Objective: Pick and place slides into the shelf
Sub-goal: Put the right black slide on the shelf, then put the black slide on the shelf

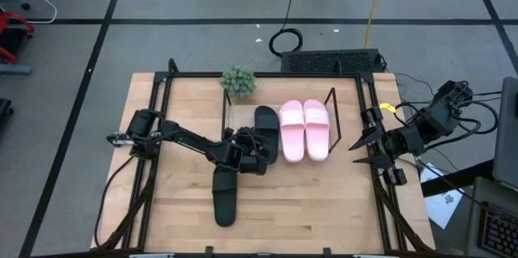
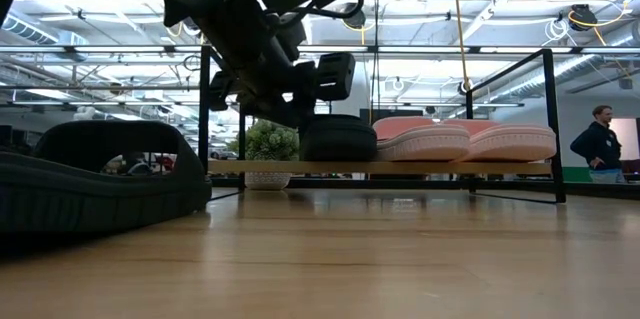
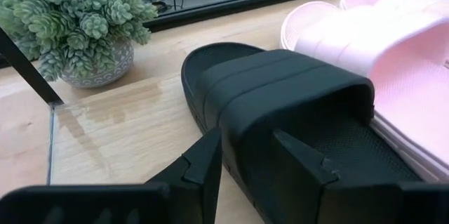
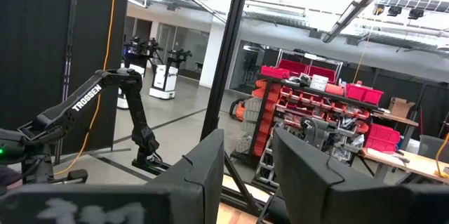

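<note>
We start with the desk point(image 1: 324, 201), where the shelf point(image 1: 332, 95) stands toward the far edge with three slides already on its base board: the pale pink pair point(image 1: 304, 129) side by side and one black slide point(image 1: 266, 129) just beside them. The second black slide point(image 1: 224, 196) lies apart on the desk, nearer the front edge, so we judge the task roughly three quarters done, at the step of setting the third slide in place. Our left hand point(image 3: 247, 155) sits at the heel of the shelved black slide, fingers point(image 3: 203, 164) spread a little, one outside the slide's edge and one over its footbed, apparently not squeezing it. Next we would back the left hand clear, then reach for the remaining black slide. Our right hand point(image 1: 368, 150) waits at the desk's right edge, fingers spread and holding nothing. A small potted succulent point(image 1: 238, 81) stands beside the shelf.
</note>
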{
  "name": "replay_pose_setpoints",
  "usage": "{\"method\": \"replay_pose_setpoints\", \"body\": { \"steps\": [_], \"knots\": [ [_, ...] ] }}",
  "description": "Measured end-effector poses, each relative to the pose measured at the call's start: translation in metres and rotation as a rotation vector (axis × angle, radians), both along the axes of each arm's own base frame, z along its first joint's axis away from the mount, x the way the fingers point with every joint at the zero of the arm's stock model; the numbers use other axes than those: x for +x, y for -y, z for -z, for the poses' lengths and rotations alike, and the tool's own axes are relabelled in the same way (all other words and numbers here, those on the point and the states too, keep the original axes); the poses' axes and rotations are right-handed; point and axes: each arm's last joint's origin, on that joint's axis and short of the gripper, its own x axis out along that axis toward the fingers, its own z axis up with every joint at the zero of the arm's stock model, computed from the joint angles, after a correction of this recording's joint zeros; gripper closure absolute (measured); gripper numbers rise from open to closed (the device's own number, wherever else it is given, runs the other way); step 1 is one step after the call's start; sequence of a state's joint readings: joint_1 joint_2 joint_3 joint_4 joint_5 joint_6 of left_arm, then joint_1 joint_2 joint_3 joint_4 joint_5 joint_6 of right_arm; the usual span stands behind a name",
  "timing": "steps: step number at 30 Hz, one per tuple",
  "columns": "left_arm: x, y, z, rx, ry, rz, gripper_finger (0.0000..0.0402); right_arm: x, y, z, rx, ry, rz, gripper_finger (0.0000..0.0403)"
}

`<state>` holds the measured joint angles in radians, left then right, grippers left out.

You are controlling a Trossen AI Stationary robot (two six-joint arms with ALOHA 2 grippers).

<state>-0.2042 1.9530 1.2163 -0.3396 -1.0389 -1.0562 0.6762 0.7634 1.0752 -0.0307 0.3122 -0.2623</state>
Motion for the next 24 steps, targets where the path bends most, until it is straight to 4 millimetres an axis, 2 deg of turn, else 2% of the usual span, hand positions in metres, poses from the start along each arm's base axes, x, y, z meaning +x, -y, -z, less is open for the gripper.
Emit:
{"method": "replay_pose_setpoints", "body": {
  "steps": [13, 24],
  "knots": [
    [-0.001, 0.006, -0.004, -0.008, -0.007, 0.031, 0.0281, 0.000, 0.000, 0.000, 0.003, -0.002, -0.001, 0.0292],
    [-0.008, 0.014, -0.023, -0.015, 0.010, 0.068, 0.0281, 0.000, 0.000, 0.001, 0.009, -0.009, -0.005, 0.0292]
  ]
}}
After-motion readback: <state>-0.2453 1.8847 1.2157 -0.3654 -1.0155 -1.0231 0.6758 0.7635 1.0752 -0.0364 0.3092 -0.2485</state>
